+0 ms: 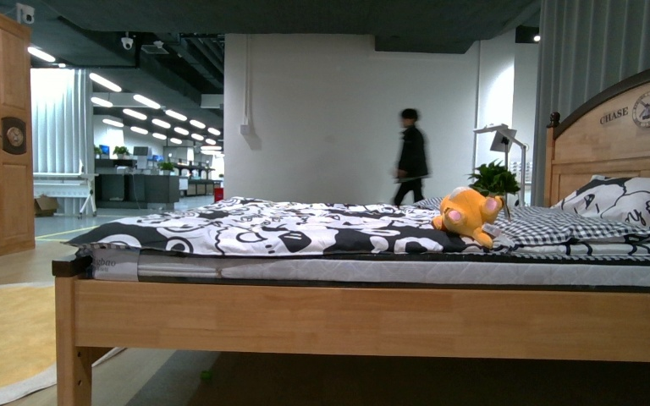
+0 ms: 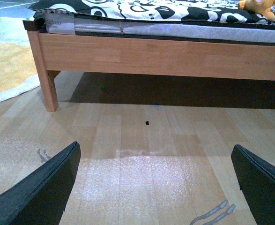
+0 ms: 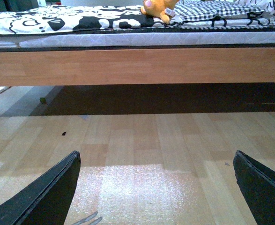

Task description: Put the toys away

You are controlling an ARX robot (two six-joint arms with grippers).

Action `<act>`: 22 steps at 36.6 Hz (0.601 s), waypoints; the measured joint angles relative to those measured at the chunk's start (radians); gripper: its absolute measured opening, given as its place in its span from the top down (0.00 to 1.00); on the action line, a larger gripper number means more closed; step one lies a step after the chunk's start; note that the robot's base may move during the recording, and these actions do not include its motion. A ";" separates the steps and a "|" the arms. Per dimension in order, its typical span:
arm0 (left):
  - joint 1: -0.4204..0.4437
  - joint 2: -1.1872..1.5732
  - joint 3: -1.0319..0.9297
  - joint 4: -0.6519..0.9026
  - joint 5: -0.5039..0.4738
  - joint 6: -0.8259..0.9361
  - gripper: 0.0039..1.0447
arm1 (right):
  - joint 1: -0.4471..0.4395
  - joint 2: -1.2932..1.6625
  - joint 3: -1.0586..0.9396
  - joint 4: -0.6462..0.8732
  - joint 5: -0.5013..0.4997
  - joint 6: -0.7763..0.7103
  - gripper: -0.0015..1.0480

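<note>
The plush toy point(image 1: 468, 216) lies near the front edge of the bed point(image 1: 389, 272), toward the headboard point(image 1: 609, 152) end. The left gripper point(image 2: 155, 146) and the right gripper point(image 3: 156, 152) hang wide open and empty, low over the floor point(image 2: 128, 187). Reaching up, either may hit the side rail point(image 1: 372, 320) or knock the toy off.

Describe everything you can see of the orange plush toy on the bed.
The plush toy is soft-looking, orange-yellow with pink patches. It lies tipped over atop the bed, near the front edge, where the black-and-white duvet meets the checked cover. Nothing grips it; its face is too small to read.
</note>
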 joint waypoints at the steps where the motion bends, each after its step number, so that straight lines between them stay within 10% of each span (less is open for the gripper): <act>1: 0.000 0.000 0.000 0.000 0.000 0.000 0.06 | 0.000 0.000 0.000 0.000 0.000 0.000 0.06; 22: 0.000 0.000 0.000 0.000 0.000 0.000 0.06 | 0.000 0.000 0.000 0.000 0.000 0.000 0.06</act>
